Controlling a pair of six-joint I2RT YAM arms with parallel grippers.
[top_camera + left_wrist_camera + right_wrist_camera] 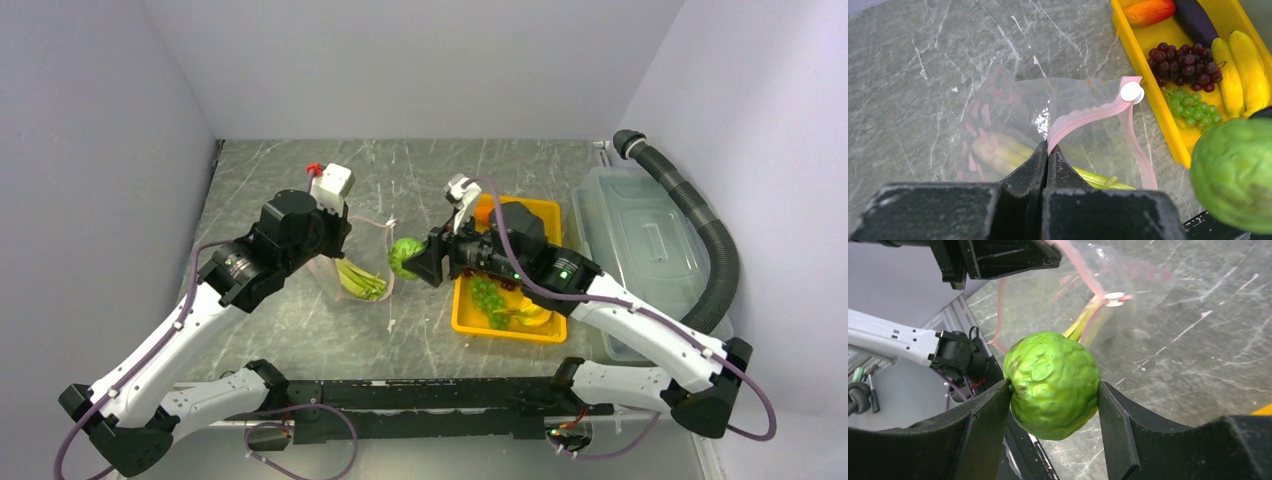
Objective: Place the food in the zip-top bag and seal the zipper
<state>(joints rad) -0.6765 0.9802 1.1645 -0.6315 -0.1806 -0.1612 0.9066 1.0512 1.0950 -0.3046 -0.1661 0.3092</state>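
My left gripper [1048,150] is shut on the pink zipper strip [1083,117] of the clear zip-top bag [1008,120] and holds its mouth up; the gripper also shows in the top view [335,235]. A pale green celery stalk [360,280] lies inside the bag. My right gripper [1055,395] is shut on a round, wrinkled green leafy piece [1053,382] and holds it above the table just right of the bag mouth [405,255]. The yellow tray [1148,95] holds purple grapes [1183,62], green grapes [1193,107], bananas [1243,75] and an orange piece [1148,11].
A large translucent lidded bin [640,240] stands right of the tray, with a black corrugated hose [700,230] curving over it. A dark purple piece [1195,20] lies in the tray. The zipper's white slider [1132,91] sits at the strip's far end.
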